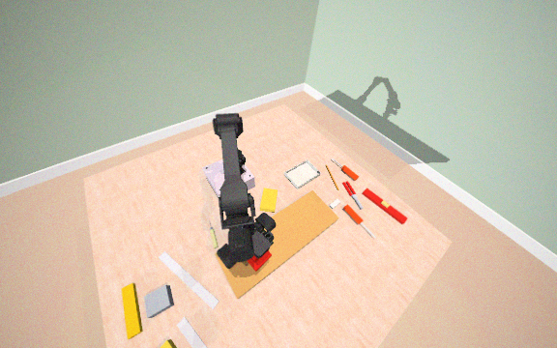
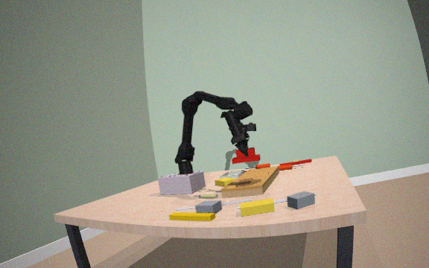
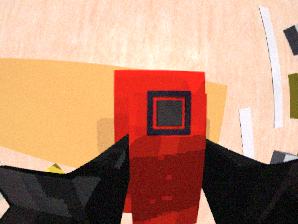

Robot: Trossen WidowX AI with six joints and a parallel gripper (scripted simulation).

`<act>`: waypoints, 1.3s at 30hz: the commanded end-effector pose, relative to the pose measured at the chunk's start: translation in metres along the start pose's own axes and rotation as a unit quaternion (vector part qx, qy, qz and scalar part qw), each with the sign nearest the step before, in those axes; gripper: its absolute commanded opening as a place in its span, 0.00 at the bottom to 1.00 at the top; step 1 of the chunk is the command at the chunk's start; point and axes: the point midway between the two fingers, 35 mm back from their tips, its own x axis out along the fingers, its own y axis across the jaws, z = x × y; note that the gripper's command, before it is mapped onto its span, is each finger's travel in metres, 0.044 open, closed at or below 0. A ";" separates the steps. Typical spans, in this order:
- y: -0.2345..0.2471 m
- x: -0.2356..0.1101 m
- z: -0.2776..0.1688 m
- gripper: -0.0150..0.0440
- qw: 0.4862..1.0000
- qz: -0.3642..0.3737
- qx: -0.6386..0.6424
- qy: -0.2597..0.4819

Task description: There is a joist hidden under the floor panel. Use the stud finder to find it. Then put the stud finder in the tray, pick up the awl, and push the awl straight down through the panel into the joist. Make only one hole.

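The red stud finder (image 1: 260,261) (image 2: 246,158) (image 3: 132,82) is held in my gripper (image 2: 246,153) (image 3: 167,139), which is shut on it. It hangs clear above the near end of the tan floor panel (image 1: 303,227) (image 2: 267,176) (image 3: 50,110). The square window on its top looks dark grey. The tray (image 1: 309,180), pale with a dark rim, lies beyond the panel, with nothing seen in it. A thin tool with a pale green handle (image 1: 214,238) (image 2: 208,196), apparently the awl, lies beside the panel's near end on the arm's base side. The joist is hidden.
A yellow block (image 1: 269,200) lies between base and panel. Orange-handled screwdrivers (image 1: 350,172) (image 1: 353,214), red-handled pliers (image 1: 349,188), a pencil (image 1: 332,177) and a red level (image 1: 372,196) lie beyond. White strips (image 1: 189,280), a grey block (image 1: 159,302) and a yellow bar (image 1: 131,311) lie on the opposite side.
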 end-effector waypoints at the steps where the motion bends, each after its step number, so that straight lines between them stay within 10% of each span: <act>1: 0.026 0.001 0.011 0.25 0.999 0.007 -0.036 -0.004; 39: 0.280 0.014 0.009 0.25 0.934 0.099 -0.343 -0.009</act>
